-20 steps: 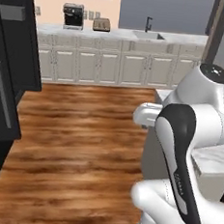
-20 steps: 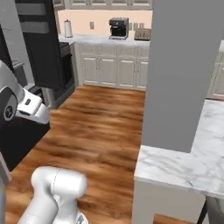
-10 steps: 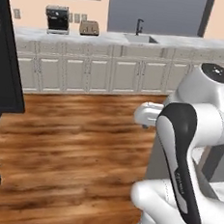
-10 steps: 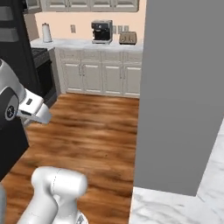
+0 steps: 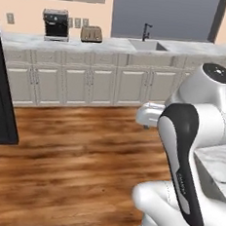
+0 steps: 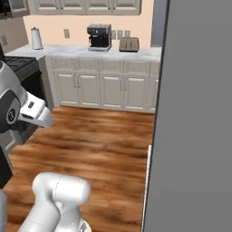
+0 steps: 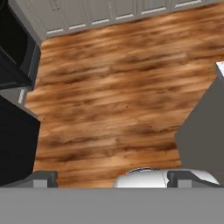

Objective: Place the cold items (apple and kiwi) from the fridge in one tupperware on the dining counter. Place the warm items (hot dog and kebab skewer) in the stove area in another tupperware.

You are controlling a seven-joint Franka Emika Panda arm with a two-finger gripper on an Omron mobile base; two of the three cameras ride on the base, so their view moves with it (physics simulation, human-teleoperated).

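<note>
Above the wood floor (image 7: 113, 87), gripper (image 7: 111, 178) spread wide, empty

Under me the floor (image 5: 80, 165) looks like polished wood, warm brown planks with dark grain and a soft sheen. The cabinets (image 5: 88, 83) along the wall look like painted wood, pale and matt, with small metal handles. Their countertop (image 6: 90, 49) reads as smooth white marble with faint grey veins. The coffee machine (image 5: 56, 25) looks like black plastic with metal trim, and the toaster (image 5: 91, 33) like brushed metal. My arm (image 5: 190, 142) has glossy white shells with dark glossy panels.
</note>
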